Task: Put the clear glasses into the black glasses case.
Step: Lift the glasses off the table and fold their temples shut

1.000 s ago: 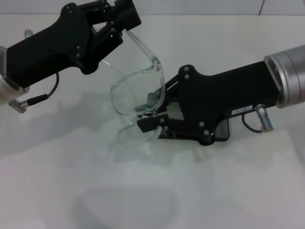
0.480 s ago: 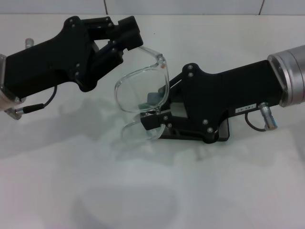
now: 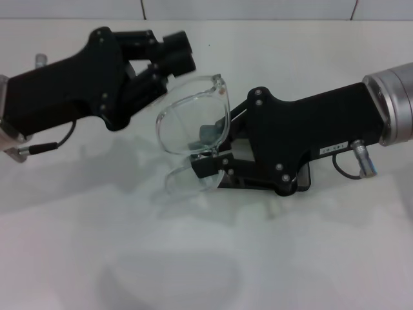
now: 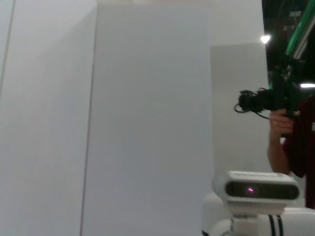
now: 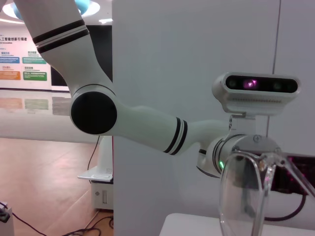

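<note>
The clear glasses (image 3: 192, 126) hang tilted above the white table (image 3: 193, 258), held at the middle of the frame by my right gripper (image 3: 206, 150), which is shut on them. One lens also shows close up in the right wrist view (image 5: 243, 196). My left gripper (image 3: 179, 53) sits up and to the left of the glasses, a short gap away, nearly shut. A dark flat edge of the black glasses case (image 3: 306, 177) shows on the table under my right gripper. The rest of the case is hidden by that arm.
The white table spreads bare in front of both arms. Each wrist view looks across at my other arm and its wrist camera (image 5: 256, 91) before a white wall. A person holding a camera (image 4: 283, 123) stands behind.
The glasses have stayed about where they were. My left gripper has moved a little, still nearly shut.
</note>
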Robot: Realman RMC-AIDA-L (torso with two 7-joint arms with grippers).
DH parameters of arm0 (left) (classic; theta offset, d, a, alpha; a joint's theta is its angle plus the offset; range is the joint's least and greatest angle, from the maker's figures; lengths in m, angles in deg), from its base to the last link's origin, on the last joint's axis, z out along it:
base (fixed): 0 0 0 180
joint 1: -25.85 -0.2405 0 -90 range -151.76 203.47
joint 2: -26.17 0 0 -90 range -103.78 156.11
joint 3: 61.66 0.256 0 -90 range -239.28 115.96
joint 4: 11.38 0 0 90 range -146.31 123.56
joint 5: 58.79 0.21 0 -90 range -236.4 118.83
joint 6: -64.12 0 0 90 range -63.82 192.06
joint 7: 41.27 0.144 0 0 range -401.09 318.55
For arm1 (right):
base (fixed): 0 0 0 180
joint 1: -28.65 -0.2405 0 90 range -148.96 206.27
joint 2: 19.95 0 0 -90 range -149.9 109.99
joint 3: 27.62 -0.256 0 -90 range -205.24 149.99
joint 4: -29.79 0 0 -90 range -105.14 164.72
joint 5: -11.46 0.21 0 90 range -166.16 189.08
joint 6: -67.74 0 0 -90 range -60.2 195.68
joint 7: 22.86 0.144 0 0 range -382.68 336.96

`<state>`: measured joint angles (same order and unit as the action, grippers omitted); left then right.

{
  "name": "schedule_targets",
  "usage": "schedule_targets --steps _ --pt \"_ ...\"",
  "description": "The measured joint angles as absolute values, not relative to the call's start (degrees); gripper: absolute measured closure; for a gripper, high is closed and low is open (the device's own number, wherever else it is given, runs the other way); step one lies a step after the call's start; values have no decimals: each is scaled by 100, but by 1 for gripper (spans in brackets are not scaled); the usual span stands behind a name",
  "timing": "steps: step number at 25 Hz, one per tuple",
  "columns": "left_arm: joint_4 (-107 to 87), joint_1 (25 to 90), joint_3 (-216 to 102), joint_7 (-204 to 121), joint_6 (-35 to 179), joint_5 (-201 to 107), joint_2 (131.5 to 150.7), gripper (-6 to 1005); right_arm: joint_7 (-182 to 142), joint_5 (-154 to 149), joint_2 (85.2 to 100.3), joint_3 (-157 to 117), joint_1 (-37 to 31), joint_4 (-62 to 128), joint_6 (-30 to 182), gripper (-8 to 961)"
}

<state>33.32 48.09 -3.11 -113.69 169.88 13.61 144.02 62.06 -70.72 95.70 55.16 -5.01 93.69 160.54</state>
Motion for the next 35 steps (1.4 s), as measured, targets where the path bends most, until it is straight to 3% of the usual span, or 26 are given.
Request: schedule_targets --steps 12,35 --pt "3335 4973 -232 -11416 16998 1382 14437 829 6107 -7072 9590 5517 -549 9267 16092 843" --pt "3332 5133 56 -11529 17149 1513 14296 828 5938 -6939 9588 5517 -509 9166 16108 843"
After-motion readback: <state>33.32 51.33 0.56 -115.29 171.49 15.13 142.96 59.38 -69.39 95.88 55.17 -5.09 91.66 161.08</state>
